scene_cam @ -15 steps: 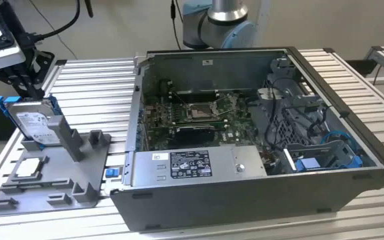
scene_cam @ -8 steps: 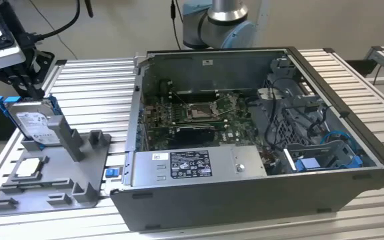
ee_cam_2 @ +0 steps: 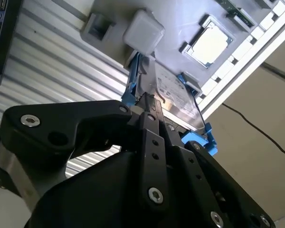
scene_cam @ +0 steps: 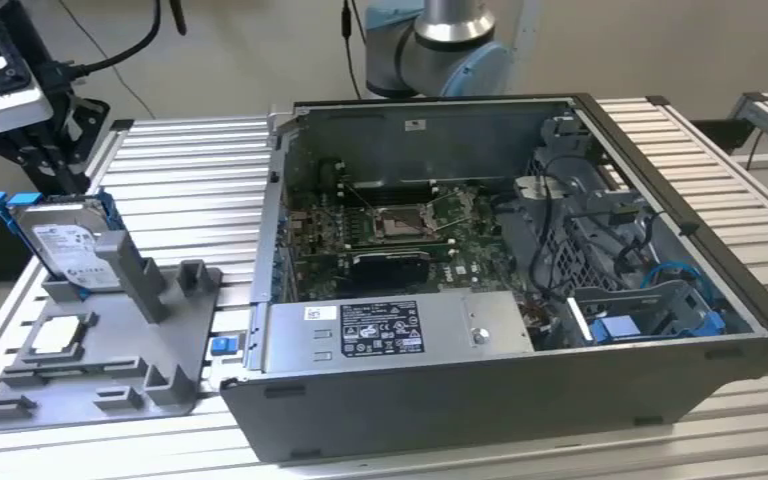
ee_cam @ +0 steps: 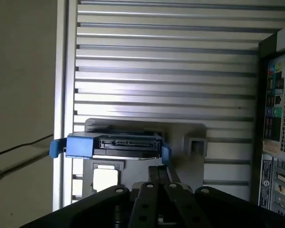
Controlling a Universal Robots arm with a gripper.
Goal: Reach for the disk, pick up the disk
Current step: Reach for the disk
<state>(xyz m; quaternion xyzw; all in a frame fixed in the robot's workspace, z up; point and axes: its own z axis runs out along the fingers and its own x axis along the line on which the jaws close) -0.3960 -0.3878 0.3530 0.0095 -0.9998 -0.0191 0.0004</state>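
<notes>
Gripper (scene_cam: pixel 61 185): hovering just above the disk (scene_cam: pixel 71 245); closed.
Disk: standing upright in the grey holder (scene_cam: pixel 104 370) on the worktop (scene_cam: pixel 211 200), at the exterior view's left.
Risk: an off-centre grip could be slipping off the blue frame (scene_cam: pixel 4 205), or wedging the disk against the holder.

Exterior view looks down; both wrist views share the disk (ee_cam_2: pixel 173 95) (ee_cam: pixel 126 144).

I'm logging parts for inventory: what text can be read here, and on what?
Disk: white label, black print too small to read.
Grey metal box: black-and-white label, too small to read.
Computer case, first wrist view: rear stickers, blurred.
No text can be quoted.
</notes>
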